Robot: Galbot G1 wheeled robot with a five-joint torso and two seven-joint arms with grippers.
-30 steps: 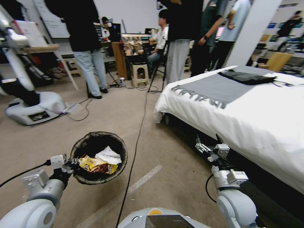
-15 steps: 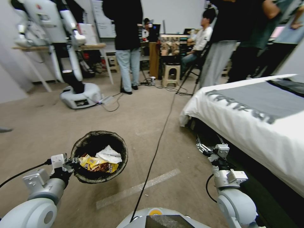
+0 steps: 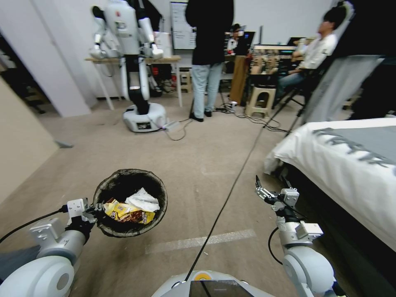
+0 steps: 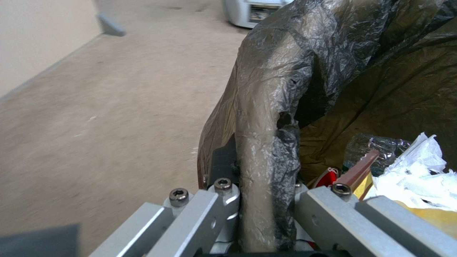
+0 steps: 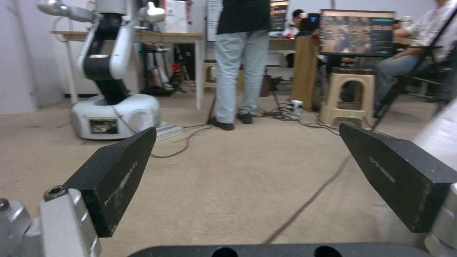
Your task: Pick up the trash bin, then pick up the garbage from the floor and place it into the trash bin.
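So the left gripper point(image 3: 98, 209) is clamped tight on the rim of the one trash bin point(image 3: 123, 183), holding it up off the floor point(image 3: 198, 165), left of the black cable point(image 3: 231, 194). In the bin: a yellow snack wrapper point(image 3: 119, 210), a white tissue point(image 3: 143, 200), a clear plastic wrapper point(image 4: 369, 150). Right gripper point(image 3: 270, 185) sits on the cable's other side, near the bed point(image 3: 350, 165), fingers spread wide with nothing between them.

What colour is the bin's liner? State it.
Dark brown-black, with a glossy crinkled sheen. The liner shows best in the left wrist view, folded over the bin rim.
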